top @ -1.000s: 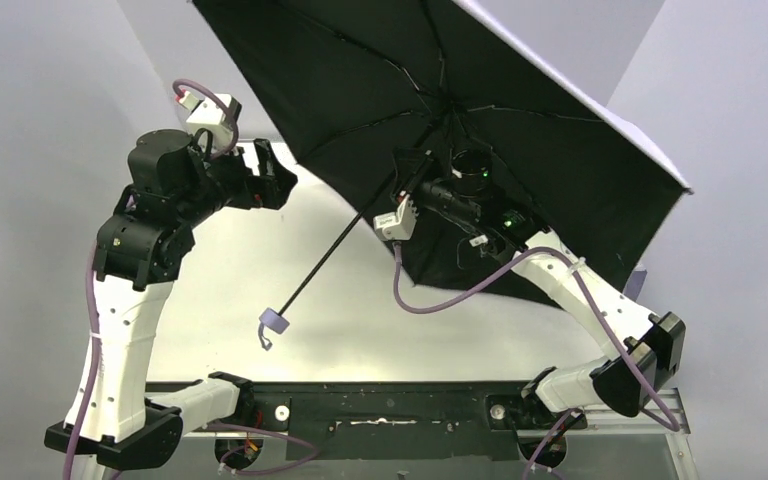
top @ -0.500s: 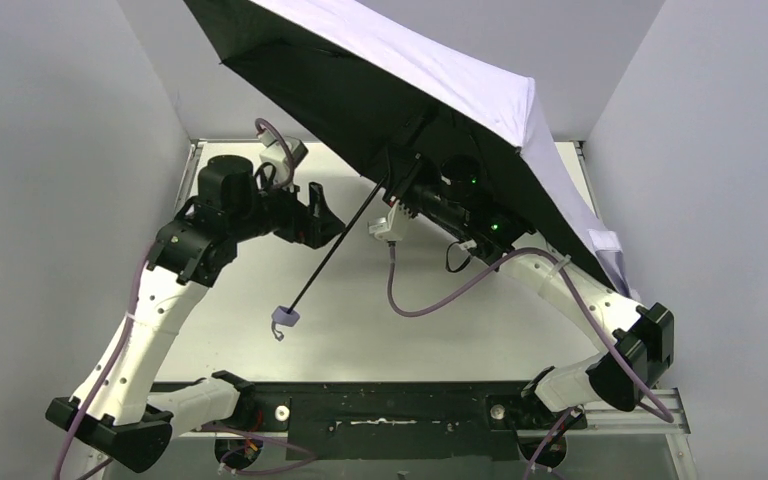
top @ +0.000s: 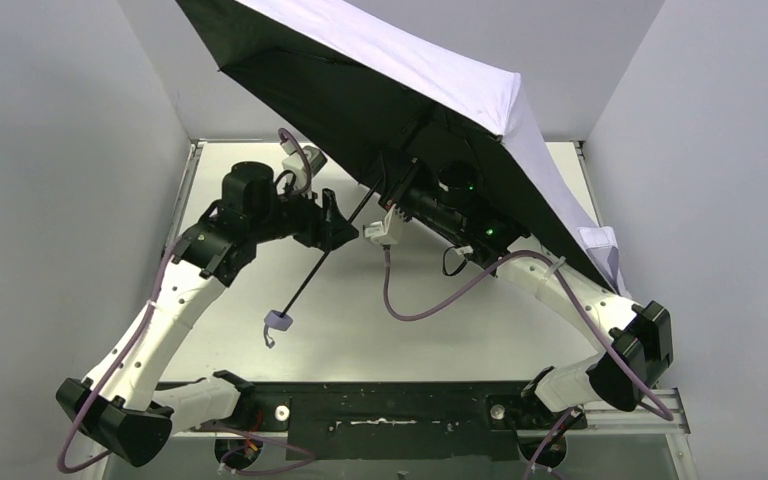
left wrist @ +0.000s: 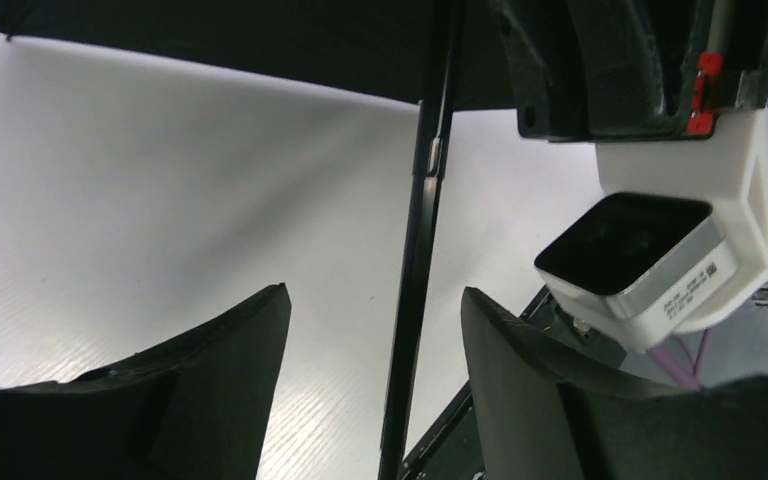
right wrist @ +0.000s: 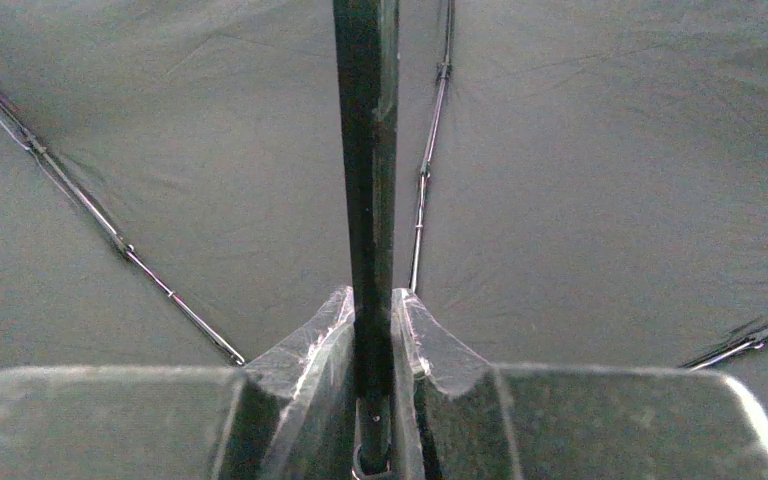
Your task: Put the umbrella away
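The umbrella [top: 410, 70] is open and tilted over the back of the table, with its lavender outside up and its black inside facing down. Its black shaft [top: 310, 280] slants down-left to the lavender handle [top: 278, 322], which hangs well above the table. My right gripper [top: 392, 185] is shut on the shaft [right wrist: 365, 150] close under the canopy [right wrist: 610, 180]. My left gripper [top: 338, 228] is open. In the left wrist view the shaft [left wrist: 415, 260] passes between that gripper's [left wrist: 376, 292] two fingers, with a gap on each side.
The white table [top: 440, 330] lies between grey side walls. A black base rail [top: 390, 410] runs along the near edge. The right arm's purple cable [top: 420, 310] loops over the table. The right wrist camera [left wrist: 650, 255] hangs close to the left gripper.
The umbrella has tipped so that its lavender outside faces up. My left arm has swung right to the shaft, and its jaws have narrowed somewhat around it. The right grip is unchanged.
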You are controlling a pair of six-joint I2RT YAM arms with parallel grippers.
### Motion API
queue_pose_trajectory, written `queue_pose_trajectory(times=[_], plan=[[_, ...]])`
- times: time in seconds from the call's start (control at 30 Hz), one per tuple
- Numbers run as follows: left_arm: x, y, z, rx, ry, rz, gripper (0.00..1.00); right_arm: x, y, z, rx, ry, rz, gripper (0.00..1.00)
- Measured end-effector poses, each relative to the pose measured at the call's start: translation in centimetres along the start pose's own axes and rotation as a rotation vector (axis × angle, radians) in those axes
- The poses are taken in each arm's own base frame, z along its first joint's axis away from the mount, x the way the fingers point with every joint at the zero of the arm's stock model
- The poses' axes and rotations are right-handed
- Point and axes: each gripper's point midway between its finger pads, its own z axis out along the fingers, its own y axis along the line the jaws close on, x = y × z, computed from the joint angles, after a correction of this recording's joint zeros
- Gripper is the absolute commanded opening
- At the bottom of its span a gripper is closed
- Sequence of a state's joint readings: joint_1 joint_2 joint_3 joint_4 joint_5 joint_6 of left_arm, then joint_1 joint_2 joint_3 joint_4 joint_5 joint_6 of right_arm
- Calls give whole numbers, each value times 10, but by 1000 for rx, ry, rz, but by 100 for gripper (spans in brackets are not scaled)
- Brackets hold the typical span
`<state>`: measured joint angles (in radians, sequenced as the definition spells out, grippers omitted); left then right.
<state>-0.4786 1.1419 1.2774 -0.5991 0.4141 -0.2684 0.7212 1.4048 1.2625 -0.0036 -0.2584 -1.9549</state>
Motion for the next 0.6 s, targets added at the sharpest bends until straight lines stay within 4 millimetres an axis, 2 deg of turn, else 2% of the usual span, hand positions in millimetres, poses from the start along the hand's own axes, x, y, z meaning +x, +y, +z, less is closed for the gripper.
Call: queue_pose_trajectory(times=[0.37, 0.53, 0.6], plan=[[-2, -6, 30, 84, 16, -10, 47, -6, -7, 2, 61, -26, 22, 0], [-1, -10, 38, 120, 27, -20, 34, -12, -9, 4, 78, -45, 20, 0], [-2, -13, 38, 137, 24, -19, 24, -13, -10, 4, 82, -46, 19, 0]])
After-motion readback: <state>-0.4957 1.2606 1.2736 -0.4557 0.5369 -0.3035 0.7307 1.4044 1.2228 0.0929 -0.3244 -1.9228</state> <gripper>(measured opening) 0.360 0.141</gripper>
